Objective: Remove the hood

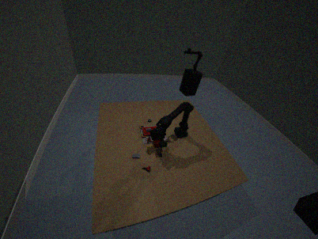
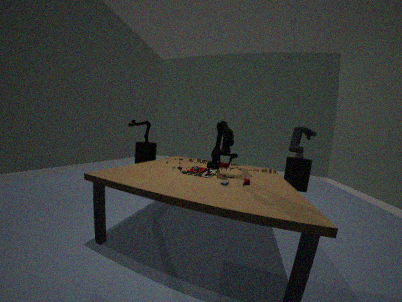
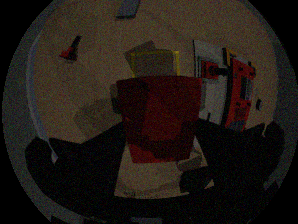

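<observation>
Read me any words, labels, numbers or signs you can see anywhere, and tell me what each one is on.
None can be read.
The red hood held in the gripper looks plain.
The toy car shows red and white patches, too dim and blurred to tell whether they are lettering.

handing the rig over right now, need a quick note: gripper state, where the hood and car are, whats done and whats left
Gripper: shut on the red hood, held above the table.
Toy car: sits on the table just beside the gripper, hood already off.
Marked area: a yellow outline shows just beyond the hood, probably the target; too dim to be sure.
Small loose bits, a grey one and a red one, lie nearby.
Done: hood removed and lifted.
Left: set the hood inside the marked area, open, back clear.
</observation>
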### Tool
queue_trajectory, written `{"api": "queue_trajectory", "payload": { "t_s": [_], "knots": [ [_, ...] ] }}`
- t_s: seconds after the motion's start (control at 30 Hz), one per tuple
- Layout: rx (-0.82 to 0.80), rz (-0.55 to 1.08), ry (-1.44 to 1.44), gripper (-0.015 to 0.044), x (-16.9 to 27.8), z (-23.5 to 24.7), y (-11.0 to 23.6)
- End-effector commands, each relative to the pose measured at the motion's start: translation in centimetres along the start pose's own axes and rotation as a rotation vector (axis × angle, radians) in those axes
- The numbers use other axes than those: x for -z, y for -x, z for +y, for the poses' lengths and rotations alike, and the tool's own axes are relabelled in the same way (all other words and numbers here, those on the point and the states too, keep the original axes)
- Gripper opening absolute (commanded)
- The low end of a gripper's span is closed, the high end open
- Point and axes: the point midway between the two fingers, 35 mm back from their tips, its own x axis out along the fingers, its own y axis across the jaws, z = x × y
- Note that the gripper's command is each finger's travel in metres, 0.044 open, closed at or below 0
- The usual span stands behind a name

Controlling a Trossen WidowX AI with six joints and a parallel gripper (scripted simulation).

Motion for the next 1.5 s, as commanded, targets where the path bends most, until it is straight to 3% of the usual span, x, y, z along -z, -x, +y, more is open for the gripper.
{"api": "queue_trajectory", "payload": {
  "t_s": [0.0, 1.47],
  "knots": [
    [0.006, 0.002, -0.003, 0.0, 0.0, -0.1, -0.5],
    [0.006, 0.002, -0.003, 0.0, 0.2, -0.2, -4.3]
  ]
}}
